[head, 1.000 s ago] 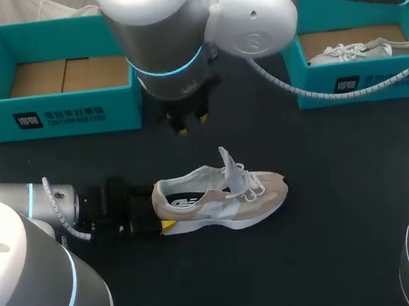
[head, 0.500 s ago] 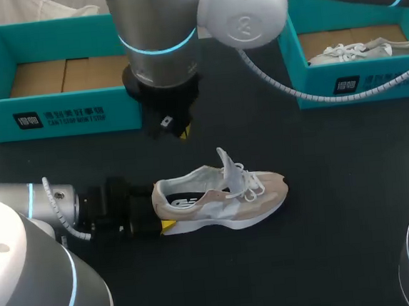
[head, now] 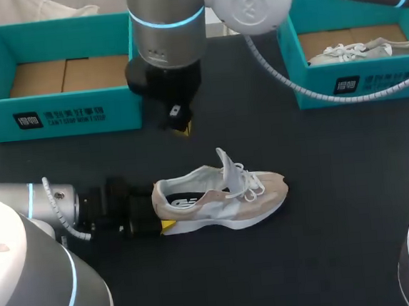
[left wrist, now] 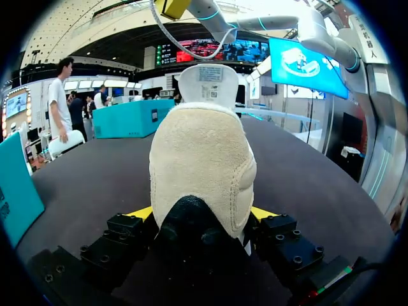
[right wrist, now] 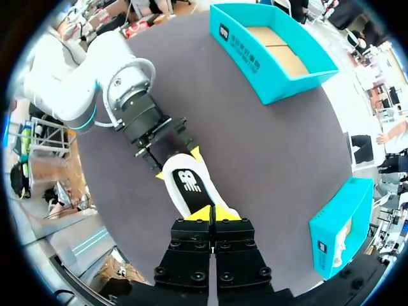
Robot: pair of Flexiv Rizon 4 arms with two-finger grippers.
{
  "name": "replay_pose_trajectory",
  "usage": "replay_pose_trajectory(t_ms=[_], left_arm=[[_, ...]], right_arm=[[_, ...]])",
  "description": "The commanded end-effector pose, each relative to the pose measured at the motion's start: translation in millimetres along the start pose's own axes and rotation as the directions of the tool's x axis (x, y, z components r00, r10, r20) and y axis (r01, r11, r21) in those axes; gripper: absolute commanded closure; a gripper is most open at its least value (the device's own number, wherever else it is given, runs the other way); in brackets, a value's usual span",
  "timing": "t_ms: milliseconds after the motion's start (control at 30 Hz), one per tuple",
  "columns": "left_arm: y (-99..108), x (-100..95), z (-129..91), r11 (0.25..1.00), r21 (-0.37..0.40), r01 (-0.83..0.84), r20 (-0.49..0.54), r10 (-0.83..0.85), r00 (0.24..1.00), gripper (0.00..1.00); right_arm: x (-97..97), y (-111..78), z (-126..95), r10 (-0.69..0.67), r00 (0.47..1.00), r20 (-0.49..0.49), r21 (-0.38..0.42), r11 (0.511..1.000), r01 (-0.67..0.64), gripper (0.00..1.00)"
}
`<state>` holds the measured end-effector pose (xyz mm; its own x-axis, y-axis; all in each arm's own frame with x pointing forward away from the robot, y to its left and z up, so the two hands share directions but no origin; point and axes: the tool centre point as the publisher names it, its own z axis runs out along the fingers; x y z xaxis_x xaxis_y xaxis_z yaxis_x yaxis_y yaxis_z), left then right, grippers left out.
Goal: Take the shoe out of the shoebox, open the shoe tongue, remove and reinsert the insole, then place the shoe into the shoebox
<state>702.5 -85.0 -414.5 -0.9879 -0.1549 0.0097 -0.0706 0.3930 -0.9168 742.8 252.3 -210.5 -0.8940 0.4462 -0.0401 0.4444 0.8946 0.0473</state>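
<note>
Left hand (left wrist: 201, 215) grips the padded, rounded heel (left wrist: 201, 159) of the suede shoe (head: 223, 198).

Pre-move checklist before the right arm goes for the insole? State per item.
1. Shoe out of the box, upright on the table: ok.
2. Left pincer shut on the heel, one finger on each side: ok.
3. Tongue standing up, opening uncovered: ok.
4. Insole seated in the shoe, visible from above: ok.
5. Right pincer open for a grasp: not ok, tips together, above the shoe.
6. Left shoebox empty for the return: ok.
</note>
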Motion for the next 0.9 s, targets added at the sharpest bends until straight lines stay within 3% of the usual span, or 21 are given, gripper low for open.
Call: replay_pose_trajectory(t_ms=[33,167,233,533,900], left_arm=[[2.8,1.1,0.6,1.000,-0.004,0.000,-0.001,0.000,1.000,1.00],[2.8,1.1,0.6,1.000,-0.004,0.000,-0.001,0.000,1.000,1.00],[2.8,1.1,0.6,1.000,-0.004,0.000,-0.001,0.000,1.000,1.00],[2.8,1.1,0.6,1.000,-0.004,0.000,-0.001,0.000,1.000,1.00],[2.8,1.1,0.6,1.000,-0.004,0.000,-0.001,0.000,1.000,1.00]], right_arm=[[7.5,-7.9,10.3,-0.002,1.000,0.009,0.033,0.999,0.002,1.00],[19.0,-15.6,23.7,-0.067,0.997,0.031,0.121,0.991,0.063,1.00],[23.7,-16.6,32.9,-0.091,0.996,0.016,0.072,0.993,0.089,1.00],[38.5,-13.7,83.7,-0.183,0.978,-0.105,0.144,0.970,0.197,1.00],[33.5,-23.2,141.7,-0.209,0.971,-0.119,0.112,0.969,0.222,1.00]])
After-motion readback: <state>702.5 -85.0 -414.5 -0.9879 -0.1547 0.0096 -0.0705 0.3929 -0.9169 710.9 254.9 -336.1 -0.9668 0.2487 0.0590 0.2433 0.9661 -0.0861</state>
